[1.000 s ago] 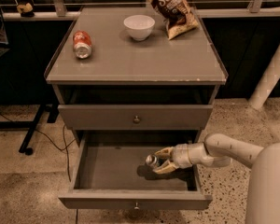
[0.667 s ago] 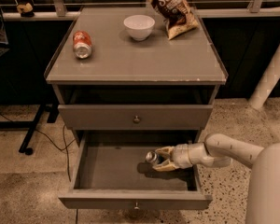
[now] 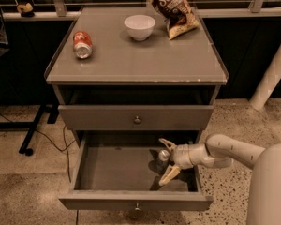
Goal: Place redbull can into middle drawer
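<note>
The middle drawer (image 3: 113, 170) is pulled out wide, with its knob (image 3: 137, 206) at the front. The redbull can (image 3: 163, 156) stands inside it near the right side, its silver top showing. My gripper (image 3: 166, 160) reaches into the drawer from the right, at the can. Its fingers (image 3: 169, 174) are spread apart, one behind the can and one in front of it. I cannot tell whether they touch the can.
The drawer above (image 3: 136, 117) is shut. On the cabinet top (image 3: 140, 60) lie an orange-red can (image 3: 82, 44), a white bowl (image 3: 139, 27) and a chip bag (image 3: 172, 8). A dark stand's leg (image 3: 33, 130) and cable sit at the left on the floor.
The fingers, which were closed around the can, have spread apart. The can has stayed in the right part of the drawer.
</note>
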Robot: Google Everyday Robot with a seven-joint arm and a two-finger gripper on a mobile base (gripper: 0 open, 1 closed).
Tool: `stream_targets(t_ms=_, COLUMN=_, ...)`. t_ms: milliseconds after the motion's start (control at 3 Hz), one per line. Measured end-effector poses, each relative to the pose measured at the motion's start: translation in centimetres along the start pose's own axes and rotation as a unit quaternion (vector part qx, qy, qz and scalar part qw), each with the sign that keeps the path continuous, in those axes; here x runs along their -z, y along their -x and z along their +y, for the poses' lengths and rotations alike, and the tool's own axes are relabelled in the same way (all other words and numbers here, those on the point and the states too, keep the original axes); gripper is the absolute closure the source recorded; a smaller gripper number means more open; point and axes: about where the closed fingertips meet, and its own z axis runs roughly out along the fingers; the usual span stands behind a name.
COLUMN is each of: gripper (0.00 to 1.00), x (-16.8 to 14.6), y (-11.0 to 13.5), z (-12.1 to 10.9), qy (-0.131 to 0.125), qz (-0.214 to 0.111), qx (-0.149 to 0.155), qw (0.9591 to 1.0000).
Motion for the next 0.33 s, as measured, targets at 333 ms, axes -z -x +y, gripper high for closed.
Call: stream_targets(t_ms=333, gripper=0.0, x=0.0, y=0.0, z=0.0, qy=0.0, qz=0.0, qx=0.0, qw=1.0)
